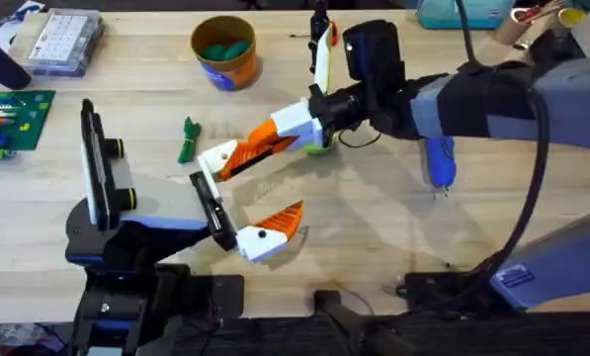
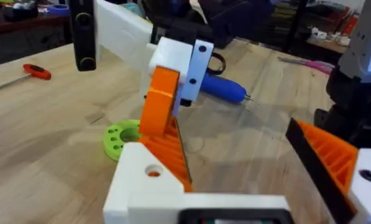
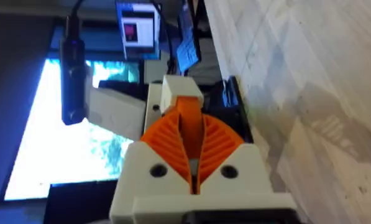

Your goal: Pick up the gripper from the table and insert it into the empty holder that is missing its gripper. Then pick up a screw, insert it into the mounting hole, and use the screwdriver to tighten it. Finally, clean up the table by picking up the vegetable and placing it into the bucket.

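Centrally, ribbed orange wedge gripper [image 1: 243, 156]

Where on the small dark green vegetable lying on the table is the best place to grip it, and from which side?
Grip the vegetable across its slim middle, coming straight down from above. It lies flat on the table, with its long axis running roughly away from the arms' bases, so the fingers should close across its narrow width. Bare wood on both sides probably leaves room for them.

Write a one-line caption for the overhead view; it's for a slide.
Right gripper points its orange fingers toward the left gripper; green vegetable lies nearby.
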`<action>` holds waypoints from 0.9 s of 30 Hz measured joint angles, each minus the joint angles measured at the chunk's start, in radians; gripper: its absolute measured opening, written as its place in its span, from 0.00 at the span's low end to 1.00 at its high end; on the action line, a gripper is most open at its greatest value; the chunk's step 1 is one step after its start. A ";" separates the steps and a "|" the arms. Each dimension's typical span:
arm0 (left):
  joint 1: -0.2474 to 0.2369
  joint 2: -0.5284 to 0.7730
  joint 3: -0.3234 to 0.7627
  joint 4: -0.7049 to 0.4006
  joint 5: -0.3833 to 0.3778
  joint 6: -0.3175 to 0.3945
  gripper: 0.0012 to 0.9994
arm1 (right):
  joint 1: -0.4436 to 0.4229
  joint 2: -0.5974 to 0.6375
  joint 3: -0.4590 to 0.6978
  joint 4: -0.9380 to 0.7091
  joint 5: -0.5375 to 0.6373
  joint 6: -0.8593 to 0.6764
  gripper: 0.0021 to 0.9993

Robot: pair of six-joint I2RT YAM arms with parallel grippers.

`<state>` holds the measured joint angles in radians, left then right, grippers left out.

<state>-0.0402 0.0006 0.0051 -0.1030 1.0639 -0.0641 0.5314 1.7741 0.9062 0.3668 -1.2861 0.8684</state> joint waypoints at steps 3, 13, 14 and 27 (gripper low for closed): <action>0.000 0.000 0.000 0.001 -0.005 -0.006 0.99 | 0.004 0.000 0.001 0.001 0.010 0.004 0.03; 0.011 0.008 0.000 0.004 -0.039 -0.028 0.99 | 0.029 -0.002 0.008 0.021 0.095 0.045 0.03; 0.011 0.008 0.000 0.005 -0.041 -0.028 0.99 | 0.030 -0.003 0.008 0.025 0.101 0.052 0.03; 0.012 0.006 0.000 0.007 -0.048 -0.014 0.99 | 0.052 -0.105 -0.045 0.014 0.232 0.095 0.03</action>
<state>-0.0287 0.0063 0.0049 -0.0965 1.0156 -0.0785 0.5835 1.6686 0.8611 0.3804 -1.0541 0.9635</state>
